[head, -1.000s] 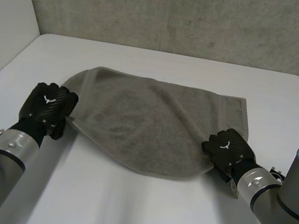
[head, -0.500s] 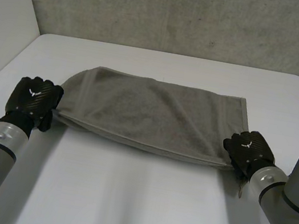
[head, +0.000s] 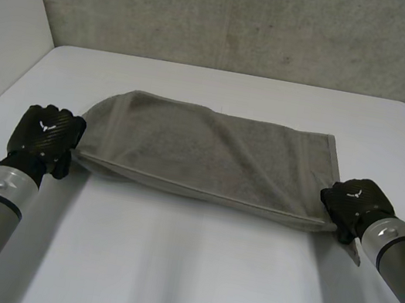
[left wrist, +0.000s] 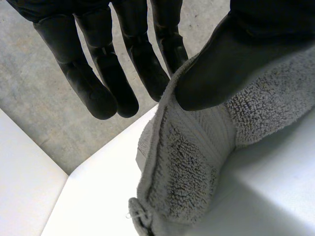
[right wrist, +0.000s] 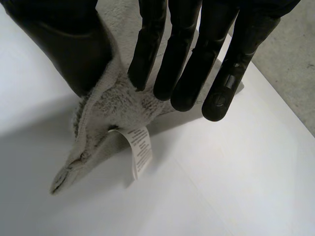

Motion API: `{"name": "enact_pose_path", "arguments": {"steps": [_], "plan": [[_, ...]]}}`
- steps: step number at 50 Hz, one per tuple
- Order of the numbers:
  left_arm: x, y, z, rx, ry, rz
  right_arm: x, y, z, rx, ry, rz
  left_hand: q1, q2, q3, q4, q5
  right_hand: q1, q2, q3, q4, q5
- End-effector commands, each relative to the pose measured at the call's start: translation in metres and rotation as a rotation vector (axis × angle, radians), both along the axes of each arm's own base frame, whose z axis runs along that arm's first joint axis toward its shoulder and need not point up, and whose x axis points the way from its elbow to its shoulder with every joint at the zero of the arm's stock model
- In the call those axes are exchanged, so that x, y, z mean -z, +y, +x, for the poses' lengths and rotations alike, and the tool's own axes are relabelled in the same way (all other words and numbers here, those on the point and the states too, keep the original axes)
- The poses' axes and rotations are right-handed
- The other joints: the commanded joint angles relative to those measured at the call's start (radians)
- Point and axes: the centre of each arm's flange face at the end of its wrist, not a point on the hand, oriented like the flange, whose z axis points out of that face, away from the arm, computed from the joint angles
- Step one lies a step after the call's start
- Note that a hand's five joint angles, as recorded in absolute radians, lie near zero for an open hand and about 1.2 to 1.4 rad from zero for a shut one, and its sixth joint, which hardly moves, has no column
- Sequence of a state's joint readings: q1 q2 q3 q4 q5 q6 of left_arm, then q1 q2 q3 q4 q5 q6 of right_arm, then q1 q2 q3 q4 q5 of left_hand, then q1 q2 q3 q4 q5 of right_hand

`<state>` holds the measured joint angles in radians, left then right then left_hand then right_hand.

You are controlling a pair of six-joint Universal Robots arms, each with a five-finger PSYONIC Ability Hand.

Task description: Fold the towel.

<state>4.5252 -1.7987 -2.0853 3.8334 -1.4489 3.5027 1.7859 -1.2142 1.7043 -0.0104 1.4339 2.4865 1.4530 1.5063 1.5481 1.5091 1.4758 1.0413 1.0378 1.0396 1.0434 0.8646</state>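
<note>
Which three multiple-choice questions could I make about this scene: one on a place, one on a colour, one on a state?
1. Where on the towel is the left robot hand?
A. its near left corner
B. its middle
C. its far edge

2. What colour is the towel?
A. red
B. grey
C. blue

3. What is the state of the right robot hand?
A. open, off the towel
B. curled on nothing
C. pinching the towel's corner

Key:
1 A: the head view shows it at the near left corner.
2 B: the cloth is grey in every view.
3 C: in the right wrist view, thumb and fingers pinch the cloth just above its white label.
</note>
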Motion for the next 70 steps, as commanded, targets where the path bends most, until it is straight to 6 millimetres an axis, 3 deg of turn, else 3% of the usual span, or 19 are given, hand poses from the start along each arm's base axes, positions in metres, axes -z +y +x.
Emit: {"name": "enact_pose_path", "arguments": {"steps": [1,8,11,13,15,21,31,40,46,48,51,53,54,56,59,61,62,64,70], "plan": [[0.000,0.000,0.000,-0.001,-0.001,0.000,0.002,-0.005,-0.003,0.010,-0.009,0.000,-0.057,-0.110,-0.152,-0.113,-0.254,0.355,0.358,0.357,0.353,0.357],[-0.002,0.001,-0.001,0.004,-0.004,0.000,-0.003,-0.009,-0.005,0.009,0.003,-0.027,-0.057,-0.110,-0.152,-0.113,-0.254,0.355,0.358,0.357,0.353,0.357],[-0.009,0.004,-0.001,0.004,-0.007,-0.015,-0.019,-0.007,-0.005,-0.004,0.023,-0.077,-0.057,-0.110,-0.152,-0.113,-0.254,0.355,0.358,0.357,0.353,0.357],[-0.017,0.007,0.001,0.001,-0.010,-0.035,-0.043,0.002,-0.007,-0.033,0.079,-0.157,-0.057,-0.110,-0.152,-0.113,-0.254,0.355,0.358,0.357,0.353,0.357],[-0.032,0.016,0.002,0.004,-0.013,-0.052,-0.052,0.008,-0.008,-0.051,0.117,-0.189,-0.057,-0.110,-0.152,-0.113,-0.254,0.355,0.358,0.357,0.353,0.357],[-0.049,0.037,0.004,0.012,-0.011,-0.042,-0.072,0.033,-0.014,-0.108,0.237,-0.236,-0.057,-0.110,-0.152,-0.113,-0.254,0.355,0.358,0.357,0.353,0.357],[-0.057,0.092,0.006,0.108,-0.022,0.002,-0.077,0.060,-0.034,-0.160,0.341,-0.146,-0.057,-0.110,-0.152,-0.113,-0.254,0.355,0.358,0.357,0.353,0.357],[-0.057,0.092,0.004,0.157,-0.062,-0.008,-0.088,0.045,-0.038,-0.224,0.265,-0.179,-0.057,-0.110,-0.152,-0.113,-0.254,0.355,0.358,0.357,0.353,0.357],[-0.051,0.057,-0.004,0.165,-0.093,-0.021,-0.073,0.020,-0.033,-0.238,0.256,-0.146,-0.057,-0.110,-0.152,-0.113,-0.254,0.355,0.358,0.357,0.353,0.357],[-0.044,0.030,-0.012,0.175,-0.095,-0.027,-0.066,-0.001,-0.030,-0.223,0.273,-0.144,-0.057,-0.110,-0.152,-0.113,-0.254,0.355,0.358,0.357,0.353,0.357],[-0.040,0.016,-0.018,0.183,-0.096,-0.021,-0.058,-0.020,-0.024,-0.203,0.301,-0.140,-0.057,-0.110,-0.152,-0.113,-0.254,0.355,0.358,0.357,0.353,0.357],[-0.032,-0.014,-0.031,0.199,-0.097,-0.019,-0.054,-0.028,-0.017,-0.201,0.314,-0.145,-0.057,-0.110,-0.152,-0.113,-0.254,0.355,0.358,0.357,0.353,0.357],[-0.032,-0.014,-0.031,0.199,-0.097,-0.019,-0.054,-0.028,-0.017,-0.201,0.315,-0.145,-0.057,-0.110,-0.152,-0.113,-0.254,0.355,0.358,0.357,0.353,0.357],[-0.021,-0.043,-0.043,0.208,-0.098,-0.015,-0.043,-0.048,-0.001,-0.204,0.331,-0.168,-0.057,-0.110,-0.152,-0.113,-0.254,0.355,0.358,0.357,0.353,0.357],[-0.016,-0.056,-0.048,0.212,-0.103,-0.014,-0.032,-0.068,0.010,-0.191,0.337,-0.202,-0.057,-0.110,-0.152,-0.113,-0.254,0.355,0.358,0.357,0.353,0.357],[-0.005,-0.078,-0.059,0.214,-0.112,-0.011,-0.027,-0.078,0.014,-0.183,0.335,-0.225,-0.057,-0.110,-0.152,-0.113,-0.254,0.355,0.358,0.357,0.353,0.357],[-0.005,-0.078,-0.059,0.214,-0.112,-0.011,-0.027,-0.078,0.014,-0.183,0.335,-0.225,-0.057,-0.110,-0.152,-0.113,-0.254,0.355,0.358,0.357,0.353,0.357],[0.005,-0.099,-0.066,0.201,-0.115,-0.010,-0.015,-0.098,0.018,-0.164,0.333,-0.270,-0.057,-0.110,-0.152,-0.113,-0.254,0.355,0.358,0.357,0.353,0.357],[0.022,-0.124,-0.073,0.171,-0.117,-0.018,0.003,-0.118,0.030,-0.163,0.330,-0.347,-0.057,-0.110,-0.152,-0.113,-0.254,0.355,0.358,0.357,0.353,0.357]]}}
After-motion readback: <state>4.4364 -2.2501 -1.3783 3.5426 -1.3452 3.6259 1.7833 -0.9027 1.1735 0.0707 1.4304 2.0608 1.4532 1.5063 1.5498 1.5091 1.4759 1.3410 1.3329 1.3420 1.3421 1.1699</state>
